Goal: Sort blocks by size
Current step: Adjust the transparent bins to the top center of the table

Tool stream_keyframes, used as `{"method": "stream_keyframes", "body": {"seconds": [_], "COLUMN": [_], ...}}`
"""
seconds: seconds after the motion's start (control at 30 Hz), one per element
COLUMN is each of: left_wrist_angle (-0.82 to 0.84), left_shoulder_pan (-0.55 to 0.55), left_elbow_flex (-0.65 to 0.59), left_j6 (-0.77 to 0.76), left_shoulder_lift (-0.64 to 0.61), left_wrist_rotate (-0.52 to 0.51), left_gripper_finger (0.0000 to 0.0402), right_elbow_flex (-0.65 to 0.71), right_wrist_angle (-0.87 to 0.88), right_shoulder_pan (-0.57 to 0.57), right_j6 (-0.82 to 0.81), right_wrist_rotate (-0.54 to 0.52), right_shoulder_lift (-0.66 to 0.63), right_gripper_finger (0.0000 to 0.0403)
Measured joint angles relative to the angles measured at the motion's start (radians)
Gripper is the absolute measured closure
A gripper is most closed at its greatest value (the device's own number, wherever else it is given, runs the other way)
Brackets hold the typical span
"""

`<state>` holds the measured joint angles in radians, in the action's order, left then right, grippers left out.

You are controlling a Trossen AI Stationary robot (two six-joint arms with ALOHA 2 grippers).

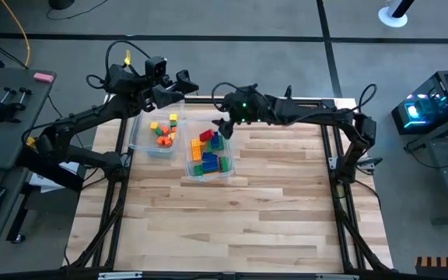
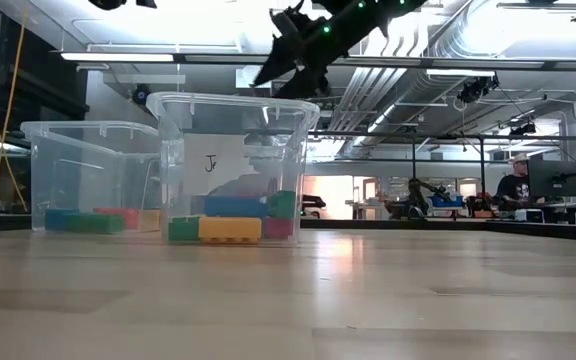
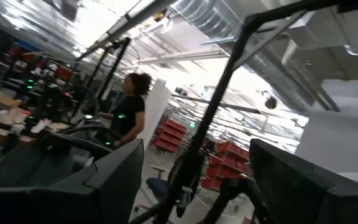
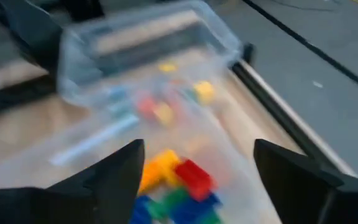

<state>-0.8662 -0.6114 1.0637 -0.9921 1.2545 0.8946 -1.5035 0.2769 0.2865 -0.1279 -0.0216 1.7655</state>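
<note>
Both clear plastic bins stand near the far edge of the surface (image 1: 232,225), toward its left corner. The left bin (image 1: 152,134) holds a few small blocks (image 1: 162,132), orange, yellow and red. The right bin (image 1: 208,159) holds a larger heap of blocks (image 1: 210,153) in red, blue, green, yellow and orange, several of them the longer kind. No block lies loose on the bare wood in the high view, so the sorting appears complete or nearly so; whether every block sits in the correct bin cannot be confirmed from here.

The right end effector (image 1: 222,127) hangs just above the far rim of the right bin. Its fingers (image 4: 114,177) stand wide apart with nothing between them, the blocks lying below in the bin. This suggests a release position over the bin.

The left end effector (image 1: 179,82) is raised beyond the far edge of the surface, behind the left bin. Its fingers (image 3: 114,180) are spread wide and hold nothing.
</note>
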Motion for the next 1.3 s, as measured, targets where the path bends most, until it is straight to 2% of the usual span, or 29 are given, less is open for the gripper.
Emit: {"method": "stream_keyframes", "body": {"seconds": [0.13, 0.23, 0.33, 0.37, 0.47, 0.53, 0.6, 0.67, 0.77, 0.93, 1.1, 1.3], "left_wrist_angle": [0.114, 0.371, 0.724, 0.831, 1.068, 1.146, 1.166, 1.212, 1.396, 1.685, 1.774, 1.810], "left_shoulder_pan": [-0.004, 0.029, 0.069, 0.080, 0.107, 0.116, 0.123, 0.124, 0.124, 0.154, 0.169, 0.144], "left_elbow_flex": [0.000, 0.000, 0.000, 0.000, 0.000, 0.000, 0.000, 0.015, 0.071, 0.232, 0.334, 0.364], "left_j6": [0.118, 0.347, 0.643, 0.722, 0.843, 0.845, 0.836, 0.846, 0.900, 1.076, 1.170, 1.253], "left_shoulder_lift": [-0.001, -0.001, 0.000, 0.000, 0.013, 0.032, 0.057, 0.100, 0.216, 0.378, 0.474, 0.565], "left_wrist_rotate": [-0.016, -0.044, -0.208, -0.290, -0.508, -0.556, -0.567, -0.586, -0.627, -0.842, -0.974, -1.108], "left_gripper_finger": [0.0122, 0.0130, 0.0169, 0.0191, 0.0281, 0.0357, 0.0386, 0.0392, 0.0400, 0.0401, 0.0401, 0.0401], "right_elbow_flex": [-0.065, -0.091, -0.091, -0.086, -0.084, -0.084, -0.084, -0.084, -0.084, -0.084, -0.084, -0.083], "right_wrist_angle": [0.199, 0.313, 0.402, 0.431, 0.509, 0.533, 0.532, 0.527, 0.527, 0.538, 0.537, 0.550], "right_shoulder_pan": [0.043, 0.094, 0.158, 0.178, 0.243, 0.278, 0.304, 0.316, 0.318, 0.309, 0.292, 0.275], "right_j6": [0.090, 0.136, 0.155, 0.155, 0.134, 0.128, 0.128, 0.122, 0.096, 0.077, 0.059, 0.052], "right_wrist_rotate": [-0.095, -0.153, -0.160, -0.159, -0.160, -0.161, -0.161, -0.160, -0.159, -0.157, -0.154, -0.154], "right_shoulder_lift": [-0.011, -0.042, -0.097, -0.118, -0.188, -0.232, -0.265, -0.285, -0.298, -0.299, -0.299, -0.299], "right_gripper_finger": [0.0181, 0.0271, 0.0369, 0.0385, 0.0379, 0.0376, 0.0384, 0.0397, 0.0397, 0.0400, 0.0399, 0.0401]}}
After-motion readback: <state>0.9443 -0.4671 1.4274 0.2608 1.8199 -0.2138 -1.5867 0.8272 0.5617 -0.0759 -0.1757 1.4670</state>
